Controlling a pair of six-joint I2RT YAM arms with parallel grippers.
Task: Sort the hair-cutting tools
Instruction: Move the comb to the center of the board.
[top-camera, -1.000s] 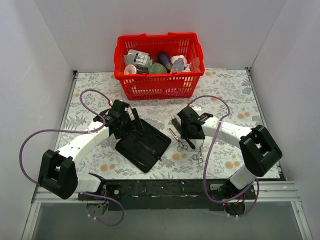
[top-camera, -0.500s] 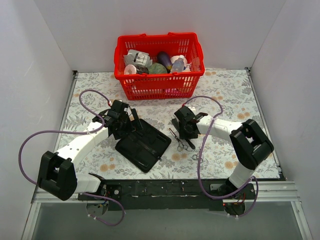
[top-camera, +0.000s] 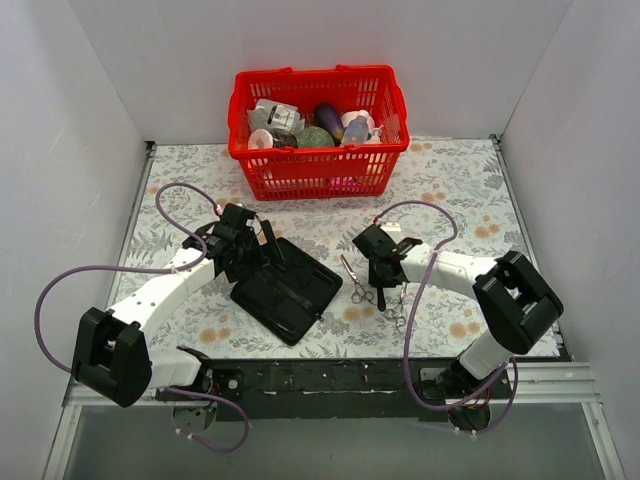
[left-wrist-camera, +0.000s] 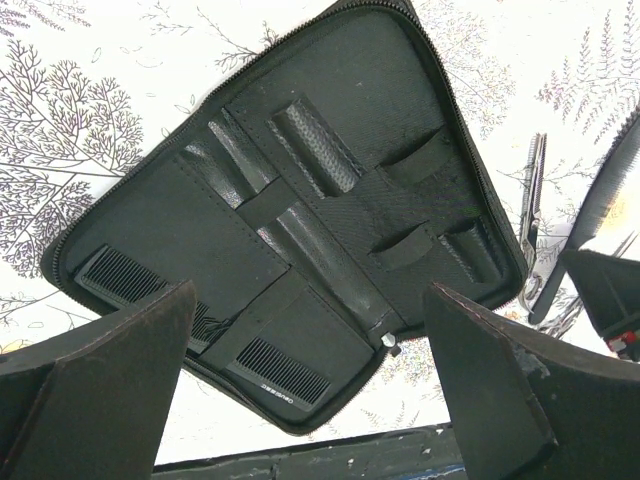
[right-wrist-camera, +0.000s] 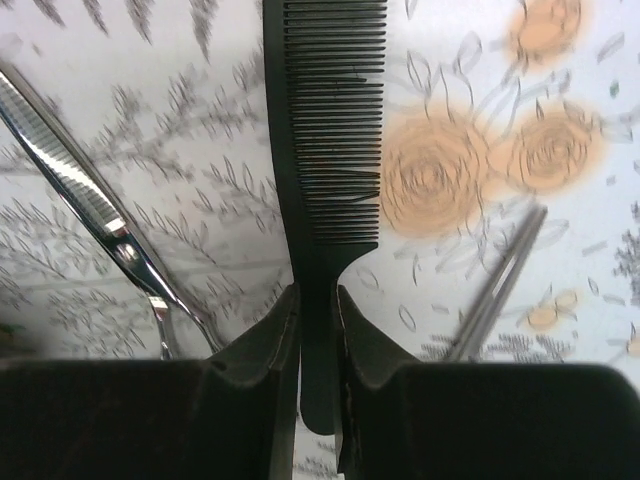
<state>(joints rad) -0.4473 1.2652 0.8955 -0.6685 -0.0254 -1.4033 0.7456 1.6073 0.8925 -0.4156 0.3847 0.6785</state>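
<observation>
Comb clamped at its handle in the right gripper, likely bound for the case; left gripper hovers there, fingers apart.

White walls, floral tabletop, even light

comb tip cut off top edge; scissors rings hidden.

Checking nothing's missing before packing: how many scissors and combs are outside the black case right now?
Scissors: 2
Comb, clamped in the right gripper: 1
Total: 3
</observation>
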